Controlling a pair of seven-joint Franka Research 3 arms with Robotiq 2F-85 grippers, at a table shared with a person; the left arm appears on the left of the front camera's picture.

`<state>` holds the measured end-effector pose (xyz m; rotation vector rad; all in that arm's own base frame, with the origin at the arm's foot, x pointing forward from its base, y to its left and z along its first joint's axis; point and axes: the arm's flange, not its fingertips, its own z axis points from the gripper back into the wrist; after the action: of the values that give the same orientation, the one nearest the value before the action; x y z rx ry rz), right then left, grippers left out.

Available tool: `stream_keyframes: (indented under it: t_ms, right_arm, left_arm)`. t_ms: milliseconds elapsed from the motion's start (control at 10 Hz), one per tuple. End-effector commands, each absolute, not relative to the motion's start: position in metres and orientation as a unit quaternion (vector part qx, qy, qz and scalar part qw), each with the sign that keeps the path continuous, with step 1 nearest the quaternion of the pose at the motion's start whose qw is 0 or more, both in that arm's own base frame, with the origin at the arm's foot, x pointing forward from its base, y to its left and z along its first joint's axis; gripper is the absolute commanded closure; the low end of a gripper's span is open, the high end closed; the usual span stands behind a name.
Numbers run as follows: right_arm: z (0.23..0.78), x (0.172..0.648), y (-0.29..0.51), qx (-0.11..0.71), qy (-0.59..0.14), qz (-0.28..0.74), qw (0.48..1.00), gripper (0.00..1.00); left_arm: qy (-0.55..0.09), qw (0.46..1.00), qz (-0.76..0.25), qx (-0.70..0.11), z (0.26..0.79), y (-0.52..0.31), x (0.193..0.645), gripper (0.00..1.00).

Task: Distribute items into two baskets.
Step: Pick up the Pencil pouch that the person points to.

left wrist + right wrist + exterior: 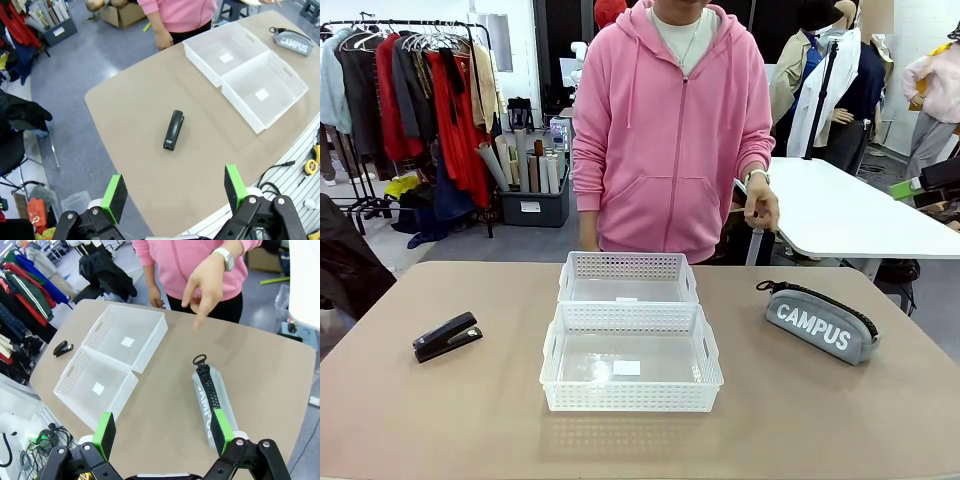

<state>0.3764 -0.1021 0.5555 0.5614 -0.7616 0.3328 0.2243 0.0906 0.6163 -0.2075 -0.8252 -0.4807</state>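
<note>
A tan counter [800, 420] stands before clothes racks. In the front view the near basket [632, 398] and far basket [627, 266] touch at the middle, both empty (bar a small label each). The stapler [447, 336] lies well left and the pouch [820, 327] well right, so nothing is sorted and the first pickup is still to come.

In the left wrist view the left gripper [174, 192] hangs released above the stapler; it needs to descend and straddle it.

In the right wrist view the right gripper [162, 432], jaws spread, hovers over the pouch. The person's hand [207, 282] plainly points down at the counter, which from the front reads merely as a lowered hand.
</note>
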Motion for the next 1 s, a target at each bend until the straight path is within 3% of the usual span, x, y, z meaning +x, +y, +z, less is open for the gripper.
stream_keyframes:
  t_ms: [0,900]
  right_arm:
    - [0.556,0.378,-0.101,0.274,-0.37,0.16,0.873,0.0]
    - [0.556,0.378,-0.101,0.274,-0.37,0.16,0.873,0.0]
  left_arm:
    - [-0.395,0.884,-0.23,-0.099,0.616,0.091,0.223,0.0]
    - [-0.389,0.875,-0.217,-0.19,0.622,0.158,0.298,0.0]
